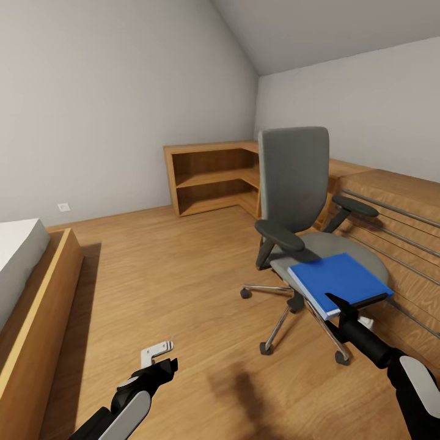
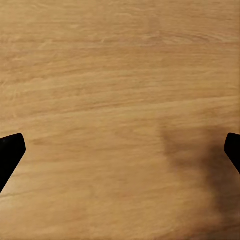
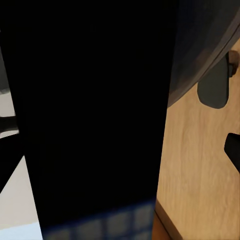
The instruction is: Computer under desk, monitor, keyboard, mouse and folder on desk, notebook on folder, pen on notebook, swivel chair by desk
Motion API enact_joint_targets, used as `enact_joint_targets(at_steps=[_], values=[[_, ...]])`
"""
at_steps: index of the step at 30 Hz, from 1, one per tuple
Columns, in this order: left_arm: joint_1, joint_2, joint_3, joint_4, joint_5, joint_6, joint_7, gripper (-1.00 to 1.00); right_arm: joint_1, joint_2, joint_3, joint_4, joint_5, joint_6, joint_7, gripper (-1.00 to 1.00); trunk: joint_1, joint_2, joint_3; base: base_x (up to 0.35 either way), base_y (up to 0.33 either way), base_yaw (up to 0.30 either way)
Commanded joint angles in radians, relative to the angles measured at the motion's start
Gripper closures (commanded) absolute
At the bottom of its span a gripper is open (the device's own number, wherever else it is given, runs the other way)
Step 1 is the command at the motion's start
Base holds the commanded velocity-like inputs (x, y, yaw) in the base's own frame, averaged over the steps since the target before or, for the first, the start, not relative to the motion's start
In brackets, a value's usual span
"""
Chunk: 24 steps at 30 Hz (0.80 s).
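Observation:
The grey swivel chair (image 1: 293, 183) stands on the wood floor, its back to the far corner. A bright blue folder (image 1: 336, 278) lies on its seat and juts out over the front edge. My right gripper (image 1: 339, 304) is at the folder's near edge, one finger over the top. In the right wrist view the folder (image 3: 95, 100) is a wide dark slab between the spread fingertips (image 3: 233, 150), so the gripper (image 3: 120, 150) is open around it. My left gripper (image 1: 164, 365) hangs low over bare floor; it is open (image 2: 120, 150) with nothing in it.
A wooden chest with long bar handles (image 1: 397, 214) runs along the right wall, close behind the chair. A low wooden corner bookshelf (image 1: 211, 177) stands at the back. A wood-framed bed (image 1: 30, 287) lines the left side. Open floor lies between them.

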Motion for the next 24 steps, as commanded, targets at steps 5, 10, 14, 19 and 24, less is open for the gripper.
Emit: enact_joint_targets(at_steps=[5, 10, 14, 19, 24], values=[[-0.001, 0.001, -0.002, -0.001, 0.004, 0.002, 0.007, -1.0, -0.001, 0.0, -0.001, 0.0, 0.004, 0.006, 0.003, -1.0, 0.0, 0.0, -0.001, 0.0, 0.0, 0.0], [-0.001, 0.001, -0.002, -0.001, 0.004, 0.002, 0.007, -1.0, -0.001, 0.0, 0.0, 0.0, 0.004, 0.006, 0.003, 1.0, 0.0, 0.0, -0.001, 0.0, 0.0, 0.0], [-0.001, 0.001, -0.002, -0.001, 0.004, 0.003, 0.007, -1.0, -0.001, 0.0, 0.0, 0.0, 0.004, 0.007, 0.002, 1.0, 0.0, 0.0, -0.001, 0.0, 0.0, 0.0], [-0.001, 0.001, -0.002, -0.001, 0.006, 0.004, 0.006, -1.0, -0.001, 0.0, 0.0, 0.0, 0.006, 0.006, 0.002, 1.0, 0.0, 0.0, -0.001, 0.0, 0.0, 0.0], [-0.001, 0.001, -0.003, -0.001, 0.002, 0.003, 0.007, -1.0, -0.001, 0.0, -0.001, 0.0, 0.025, 0.006, 0.001, 1.0, -0.002, 0.001, 0.015, 0.0, 0.0, 0.0]])
